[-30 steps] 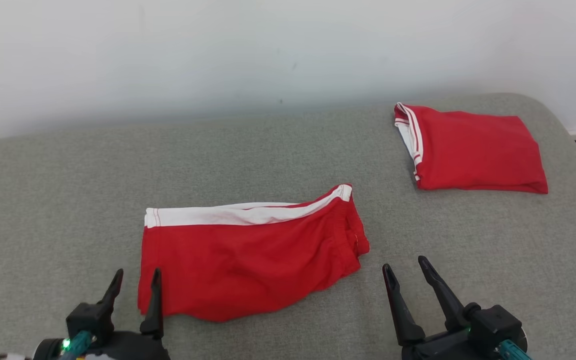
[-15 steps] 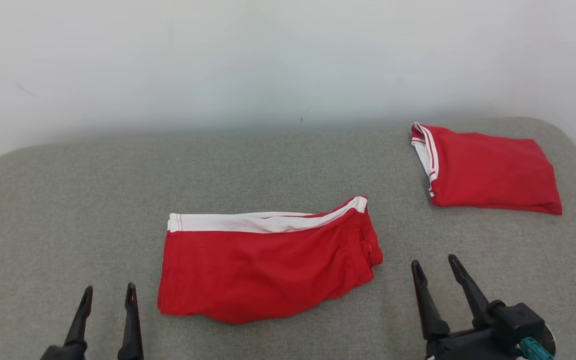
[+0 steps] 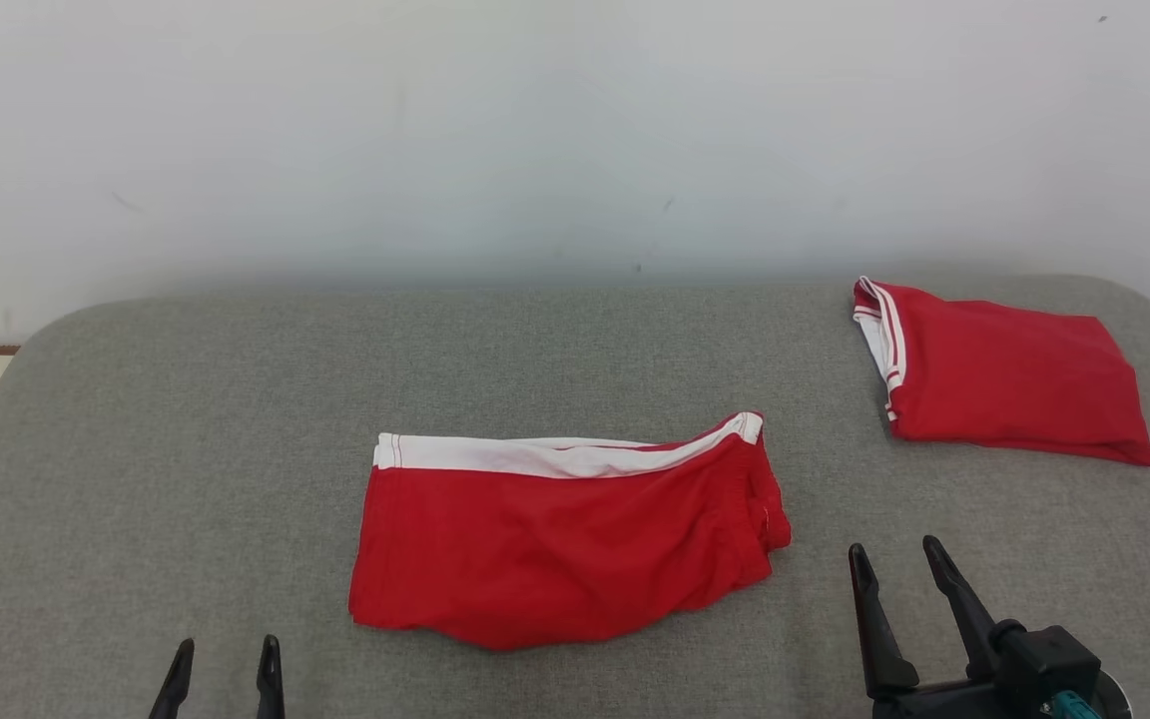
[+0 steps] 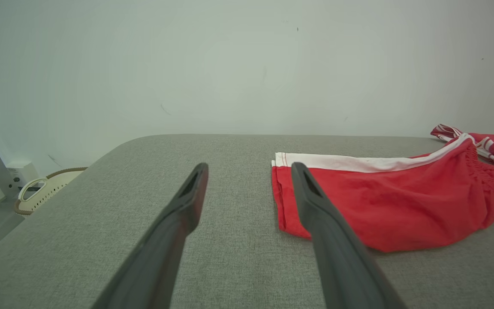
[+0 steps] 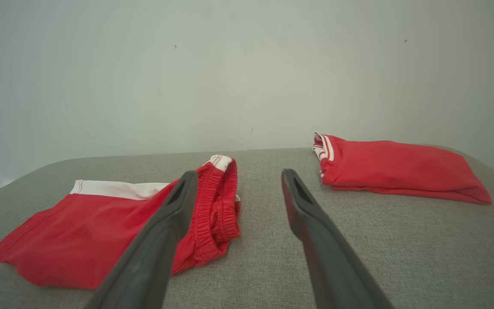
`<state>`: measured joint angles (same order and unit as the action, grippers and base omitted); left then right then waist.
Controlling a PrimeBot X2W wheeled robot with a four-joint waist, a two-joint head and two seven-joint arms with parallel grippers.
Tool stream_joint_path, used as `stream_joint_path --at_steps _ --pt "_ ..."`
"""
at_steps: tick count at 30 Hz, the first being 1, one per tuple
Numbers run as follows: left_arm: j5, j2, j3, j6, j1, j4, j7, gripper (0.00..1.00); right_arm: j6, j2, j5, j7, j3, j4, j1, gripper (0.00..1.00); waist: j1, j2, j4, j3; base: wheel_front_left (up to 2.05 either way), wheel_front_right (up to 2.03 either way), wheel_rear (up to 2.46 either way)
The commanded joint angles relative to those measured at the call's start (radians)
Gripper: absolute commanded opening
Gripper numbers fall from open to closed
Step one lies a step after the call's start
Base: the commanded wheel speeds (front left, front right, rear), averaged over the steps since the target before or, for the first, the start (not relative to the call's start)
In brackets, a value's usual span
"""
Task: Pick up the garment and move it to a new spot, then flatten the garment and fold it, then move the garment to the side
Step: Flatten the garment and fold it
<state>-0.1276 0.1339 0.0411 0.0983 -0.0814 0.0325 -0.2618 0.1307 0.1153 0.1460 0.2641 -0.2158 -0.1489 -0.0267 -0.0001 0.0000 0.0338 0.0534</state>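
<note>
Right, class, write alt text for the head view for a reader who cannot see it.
Red shorts with a white stripe lie in the middle of a grey padded surface, a folded red garment at its far right. The left end effector and right end effector sit open at the near edge, holding nothing.

A grey upholstered surface [image 3: 236,419] meets a plain white wall [image 3: 535,130].

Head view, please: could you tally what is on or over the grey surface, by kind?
Red garments: 2 (red shorts, middle; folded red garment, far right)
Grippers: 2 (left gripper and right gripper, both open)
Total: 4
</note>
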Motion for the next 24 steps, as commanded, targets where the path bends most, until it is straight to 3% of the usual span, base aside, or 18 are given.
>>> stream_joint_path --at_steps 1,24 --pt "0.007 -0.002 0.003 -0.004 -0.011 0.007 -0.004 1.00 0.000 -0.002 -0.013 0.000 0.002 -0.008 0.015 1.00 0.0001 0.0000 -0.005 0.002 0.00 0.00 0.00" --pt "0.027 -0.029 0.009 -0.004 -0.020 -0.002 -0.004 1.00 0.000 -0.008 -0.028 -0.009 0.015 -0.045 -0.008 1.00 0.0001 0.0000 -0.001 -0.002 0.00 0.00 0.00"
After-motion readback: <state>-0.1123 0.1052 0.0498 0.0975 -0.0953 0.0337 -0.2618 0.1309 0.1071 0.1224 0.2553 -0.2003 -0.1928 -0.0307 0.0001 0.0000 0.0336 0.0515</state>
